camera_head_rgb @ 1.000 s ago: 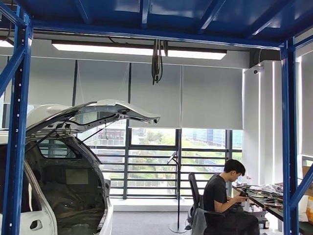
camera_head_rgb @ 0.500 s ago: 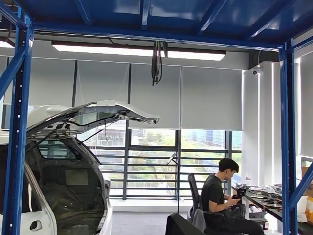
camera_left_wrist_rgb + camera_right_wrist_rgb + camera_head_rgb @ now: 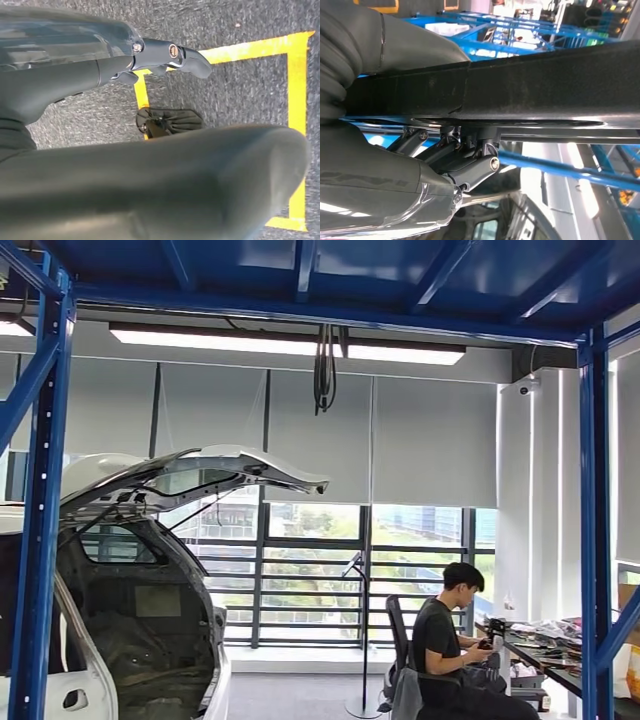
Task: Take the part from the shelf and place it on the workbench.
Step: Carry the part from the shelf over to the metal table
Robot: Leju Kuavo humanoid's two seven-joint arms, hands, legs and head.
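Note:
In the right wrist view my right hand (image 3: 399, 170) grips the part (image 3: 546, 85), a long black bar with a rough matt face that crosses the whole picture. The thick thumb (image 3: 414, 47) lies on one side of the bar and the dark fingers (image 3: 474, 167) curl against the other. My left hand (image 3: 75, 80) hangs over grey carpet, with its dark fingers (image 3: 181, 52) stretched out, the broad thumb (image 3: 170, 185) apart from them and nothing between. The blue shelf frame (image 3: 41, 540) stands close in the head view.
A white car (image 3: 151, 620) with its tailgate raised stands at the left. A person (image 3: 445, 640) sits on a chair at a cluttered table (image 3: 555, 650) at the right. Blue uprights (image 3: 596, 540) border both sides. Yellow tape lines (image 3: 294, 100) mark the carpet.
A dark shape that showed at the bottom edge of the head view half a second ago has gone from it. The whole picture has shifted slightly, so the camera moved.

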